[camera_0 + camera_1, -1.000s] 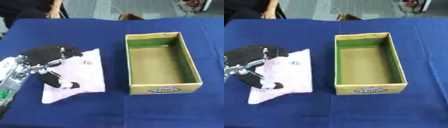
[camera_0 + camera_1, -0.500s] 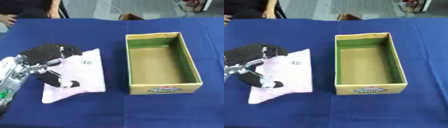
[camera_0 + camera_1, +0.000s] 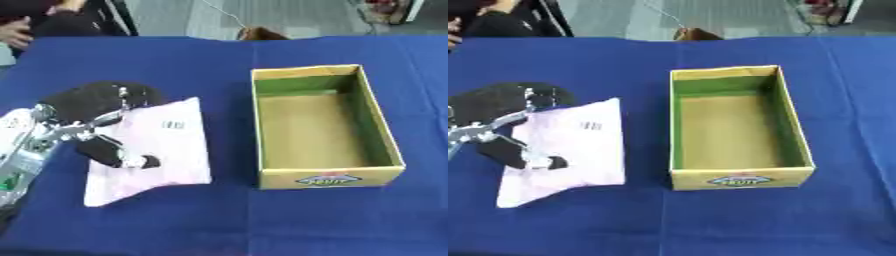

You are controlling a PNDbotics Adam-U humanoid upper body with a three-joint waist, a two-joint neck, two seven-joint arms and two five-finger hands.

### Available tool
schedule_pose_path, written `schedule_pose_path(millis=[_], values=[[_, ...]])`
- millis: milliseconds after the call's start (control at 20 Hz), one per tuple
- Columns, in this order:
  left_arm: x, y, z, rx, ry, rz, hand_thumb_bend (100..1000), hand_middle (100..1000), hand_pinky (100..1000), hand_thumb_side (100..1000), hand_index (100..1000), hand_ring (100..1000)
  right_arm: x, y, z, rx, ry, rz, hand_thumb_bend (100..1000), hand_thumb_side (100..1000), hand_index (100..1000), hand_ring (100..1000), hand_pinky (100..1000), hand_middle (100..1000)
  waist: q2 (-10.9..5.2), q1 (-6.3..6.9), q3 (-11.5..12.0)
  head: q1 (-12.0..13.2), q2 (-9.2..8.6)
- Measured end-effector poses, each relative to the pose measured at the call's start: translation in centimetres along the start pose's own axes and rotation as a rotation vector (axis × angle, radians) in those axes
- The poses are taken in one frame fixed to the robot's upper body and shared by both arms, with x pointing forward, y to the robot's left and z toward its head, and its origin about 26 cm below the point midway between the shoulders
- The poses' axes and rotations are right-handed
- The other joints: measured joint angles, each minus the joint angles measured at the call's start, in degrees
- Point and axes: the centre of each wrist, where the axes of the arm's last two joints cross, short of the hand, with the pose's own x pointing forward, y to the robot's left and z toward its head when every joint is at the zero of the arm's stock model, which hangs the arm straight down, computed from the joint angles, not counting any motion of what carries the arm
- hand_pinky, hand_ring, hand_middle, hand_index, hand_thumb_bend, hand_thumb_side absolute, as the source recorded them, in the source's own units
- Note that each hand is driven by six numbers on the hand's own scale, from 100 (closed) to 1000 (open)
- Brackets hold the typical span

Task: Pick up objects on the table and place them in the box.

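Observation:
A flat pink package (image 3: 166, 145) with a small printed label lies on the blue tablecloth, left of centre. My left hand (image 3: 92, 100) comes in from the left edge and sits over the package's upper left corner, fingers curled at its far edge. The thumb (image 3: 114, 152) hovers over the package's face, and the hand is wide open. To the right stands an open cardboard box (image 3: 328, 177), with green inner walls, a brown floor and nothing inside. My right hand shows in neither view.
Blue cloth (image 3: 219, 225) covers the whole table. A small brown object (image 3: 261, 34) sits at the far edge behind the box. A person (image 3: 35, 25) is seated beyond the far left corner, not touching anything on the table.

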Motion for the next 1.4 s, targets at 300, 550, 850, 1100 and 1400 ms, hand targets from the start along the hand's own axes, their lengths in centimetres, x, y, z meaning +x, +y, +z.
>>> schedule_pose_path(millis=[300, 550, 850, 1100, 1400], values=[[-0.6, -0.3, -1.1, -0.011, -0.016, -0.011, 661, 892, 806, 791, 947, 895, 0.0, 0.0, 0.0, 0.003, -0.002, -0.001, 595, 715, 930, 599, 481, 801, 0.08, -0.07, -0.31, 0.01, 0.0], [-0.5, -1.0, -1.6, -0.042, -0.042, -0.016, 669, 886, 813, 817, 945, 893, 0.0, 0.0, 0.0, 0.007, 0.0, -0.002, 595, 715, 930, 599, 481, 802, 0.1, -0.07, -0.45, 0.02, 0.0], [-0.5, -2.1, -1.9, -0.094, -0.071, -0.015, 675, 868, 812, 844, 933, 879, 0.0, 0.1, -0.1, 0.011, -0.001, -0.005, 595, 714, 930, 599, 481, 802, 0.1, -0.11, -0.47, 0.06, 0.0], [-0.6, -2.7, -2.0, -0.14, -0.094, -0.02, 690, 867, 817, 864, 929, 873, 0.0, 0.2, -0.1, 0.011, -0.003, -0.007, 595, 715, 931, 599, 481, 802, 0.1, -0.11, -0.49, 0.11, 0.0], [-1.1, -3.8, -2.0, -0.197, -0.091, -0.023, 690, 869, 815, 871, 929, 870, 0.1, 0.2, -0.2, 0.013, -0.007, -0.008, 595, 714, 931, 598, 480, 802, 0.12, -0.16, -0.69, 0.51, 0.0]])
